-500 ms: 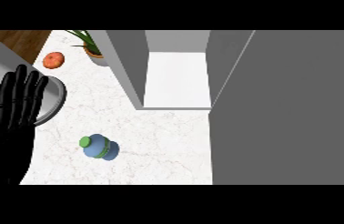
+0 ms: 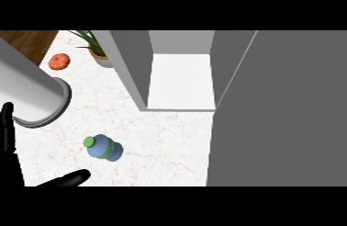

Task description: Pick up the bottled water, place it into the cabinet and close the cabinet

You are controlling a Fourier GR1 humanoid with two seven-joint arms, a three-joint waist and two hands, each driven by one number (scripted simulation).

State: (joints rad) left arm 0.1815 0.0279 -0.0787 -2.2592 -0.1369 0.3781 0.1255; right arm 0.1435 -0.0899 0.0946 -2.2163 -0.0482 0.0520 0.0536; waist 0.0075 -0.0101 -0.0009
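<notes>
The bottled water (image 2: 103, 148), blue with a green cap, stands on the white marble counter (image 2: 169, 142), front left of the cabinet. My left hand (image 2: 8, 151) is at the lower left edge, open, with its fingers up along the edge and its thumb (image 2: 66, 179) stretched out just below and left of the bottle. It does not touch the bottle. The cabinet (image 2: 181, 80) stands open and shows a white shelf with nothing on it. Its grey door (image 2: 284, 110) fills the right side. My right hand does not show.
A thick grey cylinder with a ringed end (image 2: 34, 98) comes in from the upper left. An orange round fruit (image 2: 59, 61) and a potted plant (image 2: 95, 46) sit at the counter's back left. The counter ends at the cabinet door on the right.
My left hand has dropped from beside the grey cylinder down to the lower left corner, its thumb now near the bottle. The bottle has stayed where it was.
</notes>
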